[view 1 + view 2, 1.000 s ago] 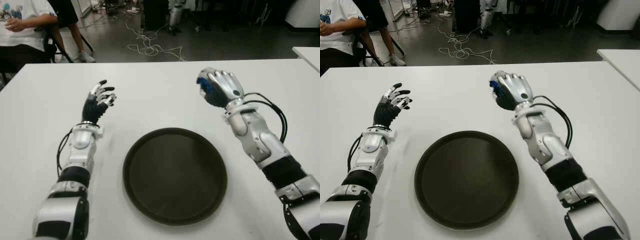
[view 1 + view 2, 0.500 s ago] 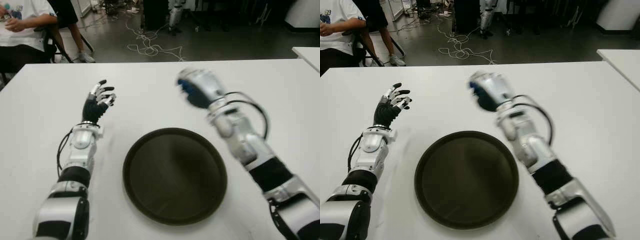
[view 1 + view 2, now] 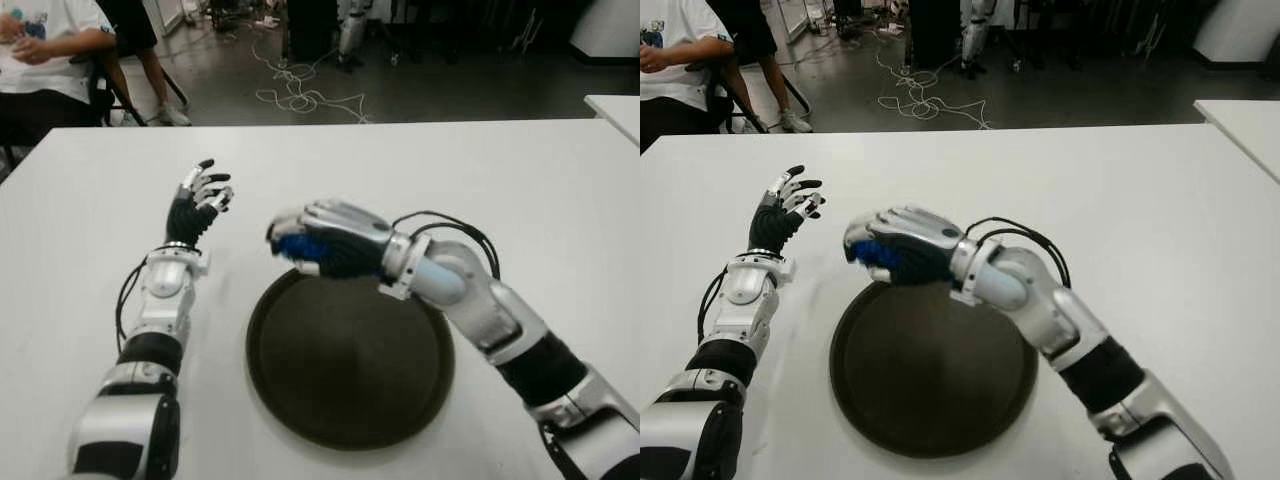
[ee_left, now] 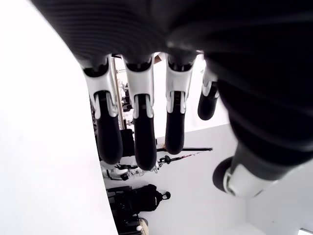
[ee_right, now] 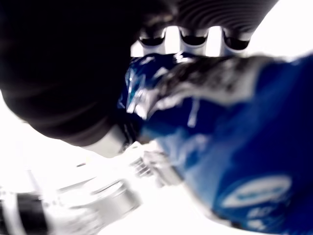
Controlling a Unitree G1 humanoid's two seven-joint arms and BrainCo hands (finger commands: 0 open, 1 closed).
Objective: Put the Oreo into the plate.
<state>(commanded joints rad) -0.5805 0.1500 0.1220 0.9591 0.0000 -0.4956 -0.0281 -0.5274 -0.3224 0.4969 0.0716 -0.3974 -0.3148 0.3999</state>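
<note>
My right hand [image 3: 318,243] is curled around a blue Oreo packet [image 3: 297,247], seen close up as the blue Oreo packet [image 5: 230,161] in the right wrist view. The hand hovers over the far left rim of the dark round plate [image 3: 350,370], which sits on the white table [image 3: 520,180]. My left hand [image 3: 197,203] shows to the left of the plate, fingers spread and holding nothing; its fingers [image 4: 139,127] hang straight in the left wrist view.
A person in a white shirt [image 3: 45,50] sits beyond the table's far left corner. Cables [image 3: 300,95] lie on the dark floor behind the table. Another white table's corner [image 3: 615,105] shows at the far right.
My right hand has swung with the Oreo packet from the far right of the plate leftward and nearer, to above the plate's far left rim. The left hand has stayed put.
</note>
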